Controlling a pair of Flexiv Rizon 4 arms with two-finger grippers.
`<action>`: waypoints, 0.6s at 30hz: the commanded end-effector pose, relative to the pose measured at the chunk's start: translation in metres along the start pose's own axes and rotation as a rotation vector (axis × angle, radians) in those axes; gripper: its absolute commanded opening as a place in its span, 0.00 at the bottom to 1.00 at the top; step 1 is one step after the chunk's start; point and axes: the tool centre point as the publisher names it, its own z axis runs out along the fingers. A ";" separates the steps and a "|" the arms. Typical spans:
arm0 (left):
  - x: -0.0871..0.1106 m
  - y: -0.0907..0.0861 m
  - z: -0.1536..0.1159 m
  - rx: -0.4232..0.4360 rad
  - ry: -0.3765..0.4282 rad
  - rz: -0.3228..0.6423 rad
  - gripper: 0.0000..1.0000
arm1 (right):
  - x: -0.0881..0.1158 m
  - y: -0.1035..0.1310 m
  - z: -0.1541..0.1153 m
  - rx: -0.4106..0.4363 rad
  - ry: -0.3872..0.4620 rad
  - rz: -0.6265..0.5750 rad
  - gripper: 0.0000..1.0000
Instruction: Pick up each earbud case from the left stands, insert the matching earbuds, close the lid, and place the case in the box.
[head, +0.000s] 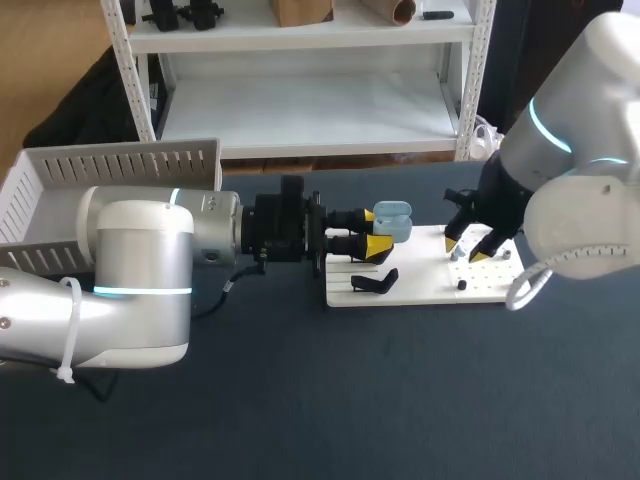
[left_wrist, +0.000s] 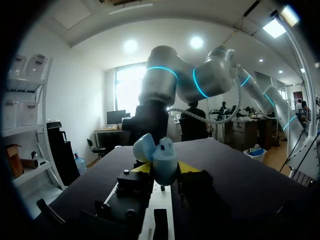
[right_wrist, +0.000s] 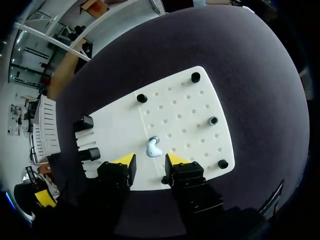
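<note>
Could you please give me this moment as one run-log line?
left gripper: shut on open earbud case | right gripper: open over earbud on board

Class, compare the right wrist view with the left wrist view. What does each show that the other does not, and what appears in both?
Only the right wrist view shows a light blue earbud lying on the board just ahead of the open right gripper, with black pegs around it.

Only the left wrist view shows the light blue earbud case, lid open, clamped in the left gripper, with the right arm beyond it.

Both show the white perforated board and the dark table.
</note>
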 end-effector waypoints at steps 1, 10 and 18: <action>0.001 0.000 0.000 -0.004 -0.004 0.002 0.00 | -0.004 0.000 0.004 0.000 0.003 0.005 0.36; 0.001 0.000 0.000 -0.004 -0.004 0.002 0.00 | -0.008 -0.003 0.007 -0.002 0.005 0.020 0.32; 0.001 0.000 0.000 -0.004 -0.004 0.002 0.00 | -0.009 -0.003 0.009 -0.002 0.011 0.023 0.29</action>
